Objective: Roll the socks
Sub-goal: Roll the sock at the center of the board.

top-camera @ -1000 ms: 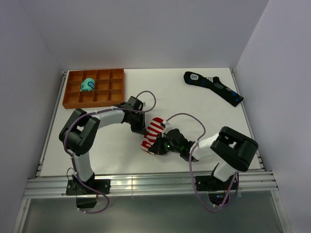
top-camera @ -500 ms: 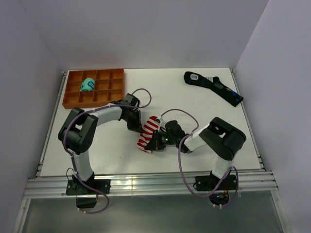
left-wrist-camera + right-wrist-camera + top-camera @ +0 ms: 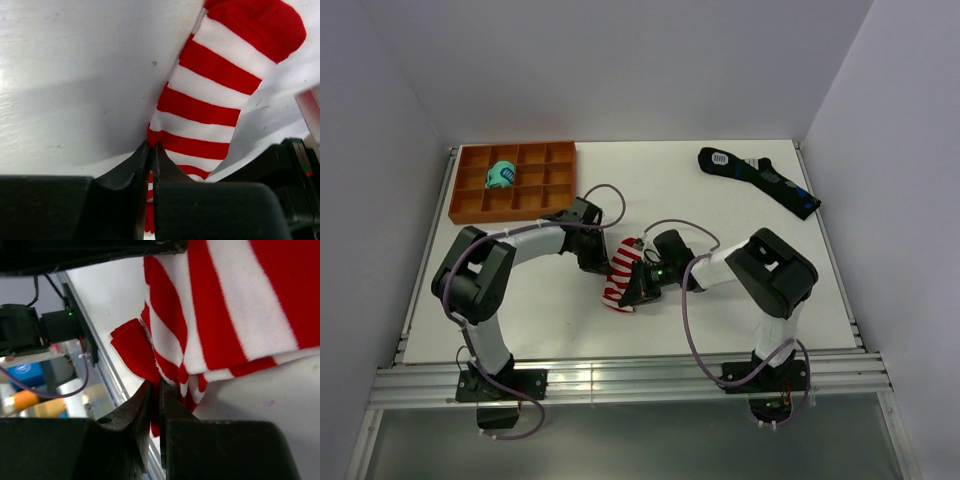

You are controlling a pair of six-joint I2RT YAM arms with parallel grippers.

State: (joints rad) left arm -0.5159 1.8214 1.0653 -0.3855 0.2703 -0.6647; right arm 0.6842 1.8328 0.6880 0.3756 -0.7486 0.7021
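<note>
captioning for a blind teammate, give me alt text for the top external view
Two robot arms meet mid-table, the left gripper and right gripper both pinching the red and white striped socks between them. An orange tray holding a teal sock bundle sits at the far left, and a long black sock lies far right.

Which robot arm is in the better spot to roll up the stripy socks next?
Probably the right. The right gripper is shut on the bunched red end of the socks, where a roll could start. The left gripper only nips their striped side edge.
</note>
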